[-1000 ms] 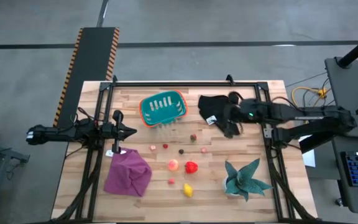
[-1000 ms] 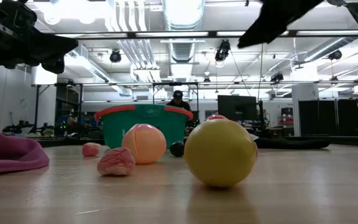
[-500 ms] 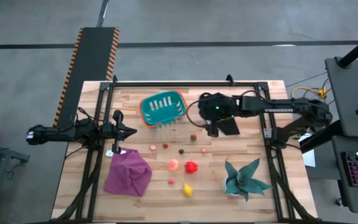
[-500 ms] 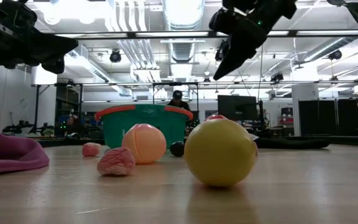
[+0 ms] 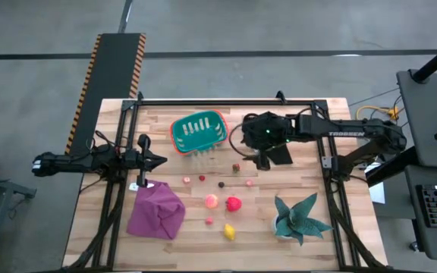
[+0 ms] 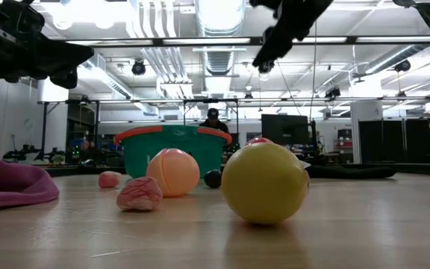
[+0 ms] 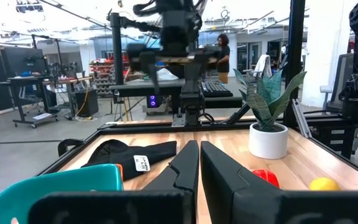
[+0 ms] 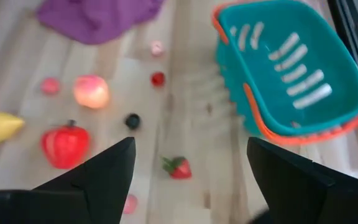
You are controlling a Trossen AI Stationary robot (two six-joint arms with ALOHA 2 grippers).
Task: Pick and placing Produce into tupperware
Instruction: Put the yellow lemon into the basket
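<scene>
We hold our right gripper [image 5: 258,152] above the desk [image 5: 317,235] with fingers spread wide and nothing between them. The small strawberry [image 8: 178,167] lies on the wood just below it, and the teal tupperware [image 5: 199,131] stands beside it, with the other produce [image 5: 234,203] scattered farther off. Our left gripper [image 5: 155,160] waits pressed together, well apart, near the purple cloth [image 5: 156,211].

Teal tupperware [image 5: 199,131], orange-rimmed, upright, beside the right gripper [image 5: 253,157]. Produce [image 5: 234,202] scattered loose on the table, nearest strawberry [image 5: 236,167] just below it.
</scene>
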